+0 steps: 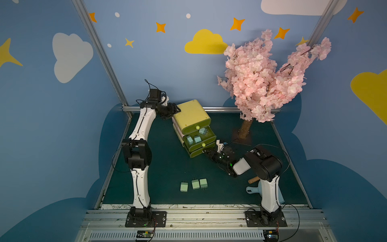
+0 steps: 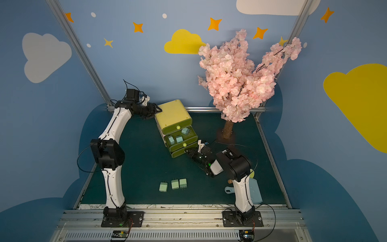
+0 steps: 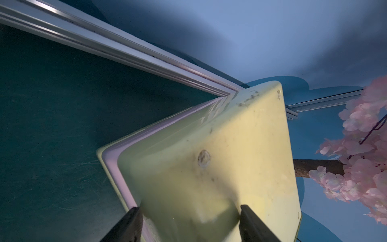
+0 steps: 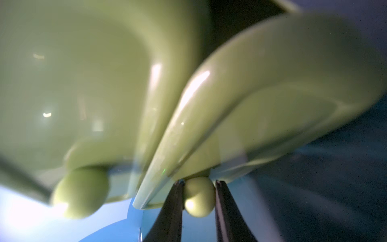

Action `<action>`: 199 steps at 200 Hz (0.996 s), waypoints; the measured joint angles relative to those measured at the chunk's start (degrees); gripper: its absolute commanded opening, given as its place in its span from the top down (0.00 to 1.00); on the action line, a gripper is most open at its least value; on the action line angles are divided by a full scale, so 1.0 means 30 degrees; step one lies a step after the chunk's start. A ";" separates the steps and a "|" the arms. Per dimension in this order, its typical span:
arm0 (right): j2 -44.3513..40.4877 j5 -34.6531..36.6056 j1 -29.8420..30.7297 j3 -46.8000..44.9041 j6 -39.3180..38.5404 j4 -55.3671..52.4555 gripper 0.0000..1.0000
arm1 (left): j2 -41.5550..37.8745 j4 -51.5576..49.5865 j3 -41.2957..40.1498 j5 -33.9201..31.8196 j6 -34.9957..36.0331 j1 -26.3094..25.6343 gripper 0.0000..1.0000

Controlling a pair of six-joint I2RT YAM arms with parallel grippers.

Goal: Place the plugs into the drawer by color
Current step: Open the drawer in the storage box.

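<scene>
Gripping the round pale knob (image 4: 199, 197) of the bottom drawer with the right tool (image 4: 199, 182), pads pressed on it from both sides. Bracing with the left tool (image 1: 176, 110), clamped over a rear top corner of the small yellow-green plastic chest of three stacked drawers (image 1: 189, 114), set askew near the back of the bench. To do this step well: pull straight along the drawer's own line, slowly and without lifting; hold the rear grip firm to stop the light chest sliding or tipping forward; stop with room enough to drop things in from above. Probably slippery, that smooth ball, so best seated deep between the pads. Lying in the open middle drawer (image 1: 210, 140): three light blue rounded cube wall plugs (image 1: 197, 139). Lying flat in a loose row near the bench's front: three mint green plugs (image 1: 195, 184), likely meant for the drawer in hand. No pink plugs in view; top drawer shut. Underneath, a dark green, scuffed bench (image 1: 167, 167). Around it, blue walls painted with clouds and stars, aluminium rails, an artificial pink-blossom tree (image 1: 268, 79) at the back, and a light blue dustpan (image 1: 252, 190) beside the right arm's base.
</scene>
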 measured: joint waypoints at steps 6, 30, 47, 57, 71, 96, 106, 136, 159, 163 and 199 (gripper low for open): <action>-0.0240 0.0051 0.0015 -0.0306 -0.0109 -0.0015 0.87 | 0.0000 0.0000 0.0000 0.0000 -0.0007 0.0000 0.26; -0.0758 0.0284 0.0138 -0.0918 -0.0597 -0.0095 0.77 | 0.0000 0.0000 0.0000 -0.0007 0.0000 -0.0015 0.26; -0.0787 0.0364 0.0204 -0.0962 -0.0874 -0.0102 0.75 | 0.0000 0.0000 0.0000 -0.0015 0.0000 -0.0015 0.26; -0.0831 0.0423 0.0204 -0.1013 -0.1056 -0.0109 0.73 | 0.0000 -0.0007 0.0000 -0.0022 0.0000 -0.0022 0.26; -0.1144 0.0495 0.0211 -0.1180 -0.1399 -0.0437 0.67 | 0.0000 -0.0007 0.0000 -0.0044 0.0000 -0.0036 0.26; -0.2382 0.0801 0.0219 -0.1916 -0.2237 -0.1537 0.49 | 0.0000 -0.0007 0.0000 -0.0073 0.0000 -0.0044 0.26; -0.3133 0.0940 0.0248 -0.2186 -0.2776 -0.2295 0.44 | 0.0000 -0.0007 0.0000 -0.0073 0.0000 -0.0044 0.26; -0.5435 0.1596 0.0474 -0.2331 -0.4539 -0.4393 0.47 | 0.0000 -0.0007 0.0000 -0.0066 0.0000 -0.0051 0.26; -0.7031 0.2106 0.0962 -0.2171 -0.6098 -0.6156 0.68 | 0.0000 -0.0007 0.0000 -0.0073 0.0000 -0.0051 0.26; -0.7235 0.2215 0.1049 -0.2091 -0.6368 -0.6448 0.70 | 0.0000 -0.0007 0.0000 -0.0073 0.0000 -0.0051 0.26; -0.7956 0.2506 0.1545 0.0153 -0.8786 -0.9887 0.75 | 0.0000 -0.0007 0.0000 -0.0087 0.0000 -0.0066 0.26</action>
